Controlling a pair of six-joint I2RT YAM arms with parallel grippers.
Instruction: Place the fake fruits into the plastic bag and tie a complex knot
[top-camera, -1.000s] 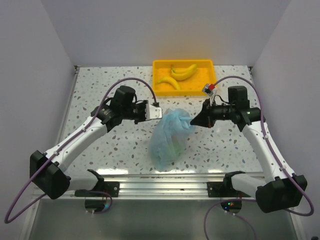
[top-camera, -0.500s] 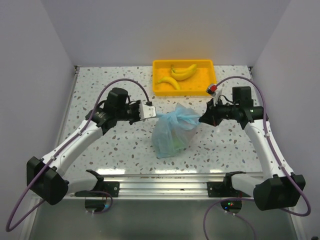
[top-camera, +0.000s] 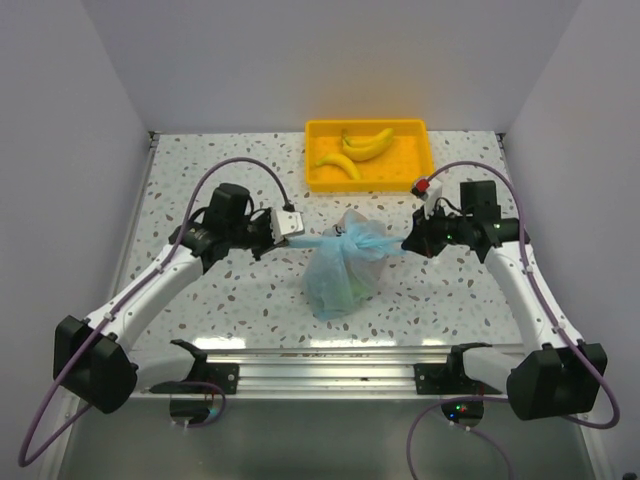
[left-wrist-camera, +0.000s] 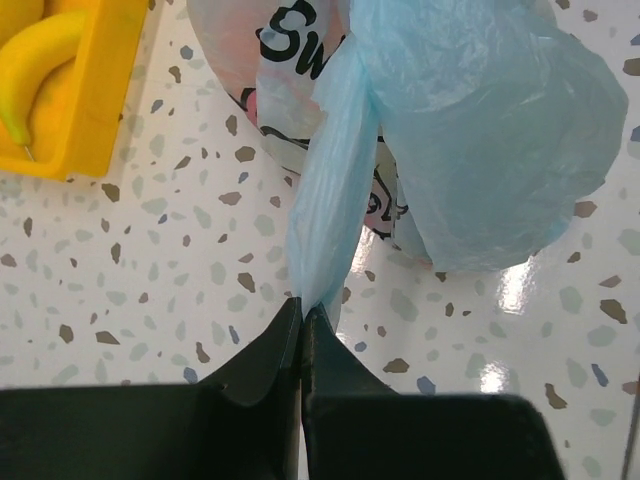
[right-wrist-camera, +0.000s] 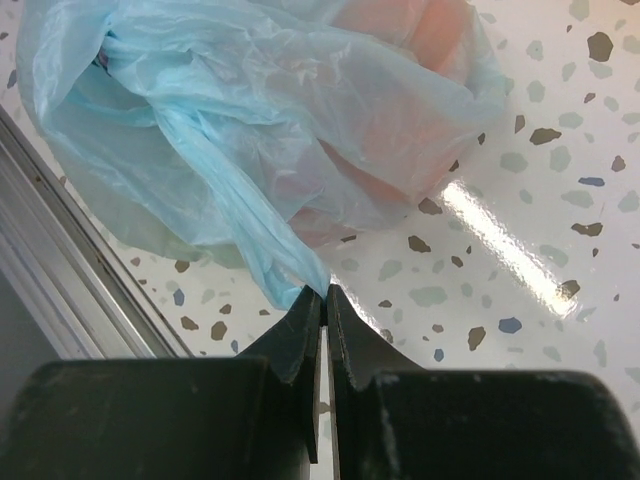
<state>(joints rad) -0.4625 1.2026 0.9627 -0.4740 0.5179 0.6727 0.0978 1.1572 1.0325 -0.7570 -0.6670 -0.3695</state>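
Observation:
The light-blue plastic bag (top-camera: 345, 265) sits mid-table with fruits inside; a green one and an orange-pink one show through the film (right-wrist-camera: 400, 170). My left gripper (top-camera: 292, 240) is shut on the bag's left handle (left-wrist-camera: 325, 230), stretched taut. My right gripper (top-camera: 405, 244) is shut on the right handle (right-wrist-camera: 240, 210), also taut. The two handles cross at a twisted lump, the knot (top-camera: 350, 240), on top of the bag. Three yellow bananas (top-camera: 358, 150) lie in the yellow tray (top-camera: 420, 132) behind. The bag's black lettering shows in the left wrist view (left-wrist-camera: 290, 40).
The yellow tray stands at the back centre against the wall. A metal rail (top-camera: 330, 360) runs along the near table edge; it also shows in the right wrist view (right-wrist-camera: 60, 240). White walls close in the left and right sides.
Both grippers have pulled apart, left going left and right going right, stretching the handles into a straight line. The bag has drawn upright and the lump on top has tightened.

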